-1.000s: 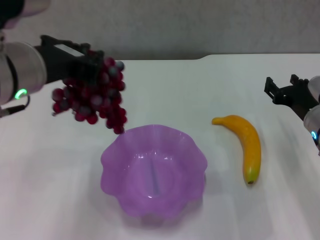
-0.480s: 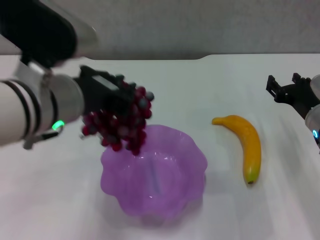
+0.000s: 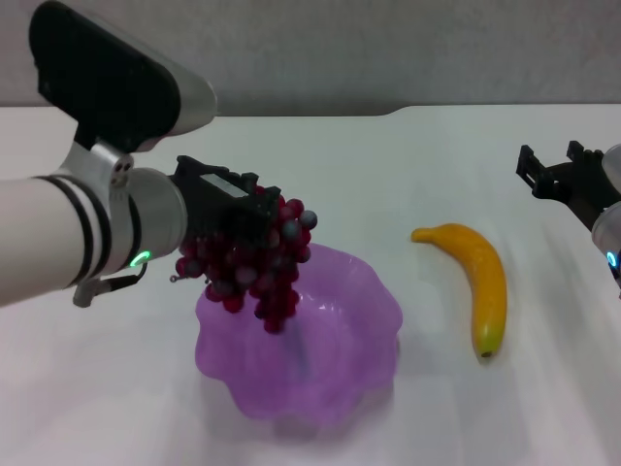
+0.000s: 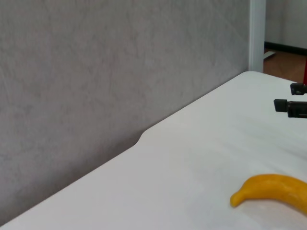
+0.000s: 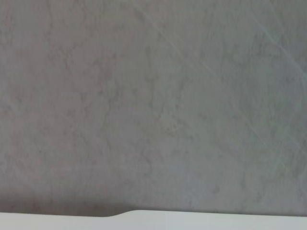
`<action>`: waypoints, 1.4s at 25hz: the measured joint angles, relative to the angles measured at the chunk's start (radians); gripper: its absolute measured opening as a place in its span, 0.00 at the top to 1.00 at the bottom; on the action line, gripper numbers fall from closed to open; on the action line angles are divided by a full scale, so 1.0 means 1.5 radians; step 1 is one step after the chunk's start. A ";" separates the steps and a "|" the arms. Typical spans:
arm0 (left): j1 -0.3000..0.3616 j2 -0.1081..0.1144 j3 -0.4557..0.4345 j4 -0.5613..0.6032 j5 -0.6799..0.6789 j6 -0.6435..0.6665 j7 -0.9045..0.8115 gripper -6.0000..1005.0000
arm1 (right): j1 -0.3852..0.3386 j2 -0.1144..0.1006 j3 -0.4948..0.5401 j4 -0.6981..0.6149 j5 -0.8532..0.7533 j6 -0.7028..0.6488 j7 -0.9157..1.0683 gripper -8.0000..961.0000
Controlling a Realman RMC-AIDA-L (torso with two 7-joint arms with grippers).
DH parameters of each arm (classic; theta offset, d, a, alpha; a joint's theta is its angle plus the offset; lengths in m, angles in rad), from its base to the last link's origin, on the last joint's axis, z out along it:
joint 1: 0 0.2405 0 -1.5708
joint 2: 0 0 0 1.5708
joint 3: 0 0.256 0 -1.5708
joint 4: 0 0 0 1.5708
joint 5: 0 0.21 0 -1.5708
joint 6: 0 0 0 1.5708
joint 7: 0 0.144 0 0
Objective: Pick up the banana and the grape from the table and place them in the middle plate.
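Note:
My left gripper (image 3: 254, 221) is shut on the bunch of dark red-purple grapes (image 3: 254, 267) and holds it above the left part of the purple scalloped plate (image 3: 330, 330), the lowest grapes hanging over the bowl. The yellow banana (image 3: 475, 282) lies on the white table (image 3: 388, 175) to the right of the plate; it also shows in the left wrist view (image 4: 273, 189). My right gripper (image 3: 553, 175) is parked at the right edge, above the table and beyond the banana, with its fingers apart and empty.
A grey wall (image 3: 388, 49) runs behind the table's notched far edge (image 3: 393, 112). The right wrist view shows only the wall (image 5: 153, 96) and a strip of table edge. The right gripper also appears far off in the left wrist view (image 4: 292, 103).
My left arm has carried the grapes rightward and lower, from left of the plate to over its left part. The banana, plate and right arm have not moved.

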 joint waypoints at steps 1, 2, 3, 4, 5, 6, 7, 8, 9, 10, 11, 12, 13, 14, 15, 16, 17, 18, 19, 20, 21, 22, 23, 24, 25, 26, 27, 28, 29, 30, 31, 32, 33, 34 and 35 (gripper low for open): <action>-0.009 0.000 0.000 -0.007 0.006 -0.009 -0.008 0.77 | 0.000 0.000 0.000 0.000 0.000 0.000 0.000 0.28; -0.016 0.000 0.002 -0.012 0.011 -0.016 -0.013 0.77 | 0.000 0.000 0.000 0.000 0.000 0.000 0.000 0.28; -0.020 0.000 0.003 -0.016 0.014 -0.020 -0.017 0.77 | 0.000 0.000 0.000 0.000 0.000 0.000 0.000 0.28; -0.026 0.000 0.006 -0.020 0.020 -0.025 -0.021 0.77 | 0.000 0.000 0.000 0.000 0.000 0.000 0.000 0.28; -0.026 0.000 0.006 -0.020 0.020 -0.025 -0.021 0.77 | 0.000 0.000 0.000 0.000 0.000 0.000 0.000 0.28; -0.034 0.000 0.015 -0.027 0.035 -0.034 -0.025 0.77 | 0.000 0.000 0.000 0.000 0.000 0.000 0.000 0.28; -0.034 0.000 0.018 -0.027 0.038 -0.035 -0.026 0.77 | 0.000 0.000 0.000 -0.001 0.000 0.000 0.000 0.28; -0.034 0.000 0.022 -0.027 0.043 -0.037 -0.026 0.77 | 0.000 0.000 0.000 -0.001 0.000 -0.001 0.000 0.28; -0.035 0.000 0.029 -0.028 0.050 -0.038 -0.026 0.77 | 0.000 0.000 0.000 -0.001 0.000 -0.002 0.000 0.28; -0.035 0.000 0.037 -0.028 0.061 -0.037 -0.027 0.77 | 0.000 0.000 0.000 -0.001 0.000 -0.004 0.000 0.28; -0.035 0.000 0.042 -0.028 0.067 -0.037 -0.029 0.77 | 0.000 0.000 0.000 0.000 0.000 -0.005 0.000 0.28; -0.035 0.000 0.055 -0.030 0.087 -0.035 -0.037 0.77 | 0.000 0.000 0.000 0.000 0.000 -0.006 0.000 0.28; -0.035 0.000 0.070 -0.033 0.112 -0.032 -0.049 0.77 | 0.000 0.000 0.000 0.000 0.000 -0.006 0.000 0.28; -0.035 -0.001 0.084 -0.037 0.134 -0.031 -0.062 0.71 | 0.000 0.000 0.000 0.000 0.000 -0.006 0.000 0.28; -0.037 -0.001 0.098 -0.042 0.153 -0.030 -0.072 0.64 | -0.001 0.000 0.000 0.000 0.000 -0.006 0.000 0.28; -0.039 -0.001 0.113 -0.047 0.173 -0.029 -0.084 0.60 | -0.001 0.000 0.000 -0.001 0.000 -0.006 0.000 0.28; -0.041 -0.001 0.126 -0.052 0.190 -0.026 -0.095 0.55 | -0.001 0.000 0.000 -0.001 0.000 -0.006 0.000 0.28; -0.042 -0.001 0.133 -0.053 0.199 -0.023 -0.105 0.50 | -0.001 0.000 0.000 -0.001 0.000 -0.006 0.000 0.28; -0.044 -0.001 0.142 -0.055 0.212 -0.018 -0.118 0.45 | -0.001 0.000 0.000 -0.002 0.000 -0.006 0.000 0.28; -0.044 -0.001 0.145 -0.056 0.220 -0.015 -0.128 0.41 | -0.001 0.000 0.000 -0.001 0.000 -0.006 0.000 0.28; -0.045 -0.001 0.146 -0.056 0.225 -0.010 -0.143 0.37 | -0.001 0.000 0.000 -0.001 0.000 -0.006 0.000 0.28; -0.045 -0.001 0.146 -0.056 0.225 -0.010 -0.143 0.33 | -0.001 0.000 0.000 -0.001 0.000 -0.006 0.000 0.28; -0.045 0.000 0.145 -0.056 0.227 -0.007 -0.149 0.29 | -0.001 0.000 0.000 -0.001 0.000 -0.006 0.000 0.28; -0.045 0.000 0.143 -0.056 0.229 -0.004 -0.154 0.25 | -0.001 0.000 0.000 -0.001 0.000 -0.006 0.000 0.28; -0.044 0.001 0.142 -0.054 0.229 0.001 -0.158 0.21 | -0.002 0.000 0.000 -0.002 0.000 -0.006 0.000 0.28; -0.043 0.001 0.140 -0.053 0.230 0.008 -0.159 0.18 | -0.002 0.000 0.000 -0.002 0.000 -0.006 0.000 0.28; -0.041 0.001 0.139 -0.052 0.230 0.015 -0.160 0.16 | -0.002 0.000 0.000 -0.001 0.000 -0.006 0.000 0.28; -0.040 0.001 0.136 -0.052 0.230 0.022 -0.161 0.15 | -0.002 0.000 0.000 -0.001 0.000 -0.006 0.000 0.28; -0.039 0.001 0.134 -0.052 0.230 0.029 -0.162 0.14 | -0.002 0.000 0.000 -0.001 0.000 -0.006 0.000 0.28; -0.038 0.001 0.131 -0.054 0.231 0.037 -0.162 0.13 | -0.002 0.000 0.000 -0.001 0.000 -0.006 0.000 0.28; -0.037 0.001 0.128 -0.058 0.231 0.045 -0.163 0.12 | -0.002 0.000 0.000 -0.001 0.000 -0.006 0.000 0.28; -0.037 0.001 0.123 -0.065 0.232 0.057 -0.163 0.12 | -0.002 0.000 0.000 -0.002 0.000 -0.006 0.000 0.28; -0.036 0.001 0.115 -0.075 0.233 0.072 -0.163 0.12 | -0.002 0.000 0.000 -0.002 0.000 -0.006 0.000 0.28; -0.036 0.001 0.104 -0.088 0.234 0.094 -0.164 0.12 | -0.002 0.000 0.000 -0.003 0.000 -0.006 0.000 0.28; -0.035 0.000 0.096 -0.098 0.232 0.112 -0.164 0.12 | -0.002 0.000 0.000 -0.003 0.000 -0.006 0.000 0.28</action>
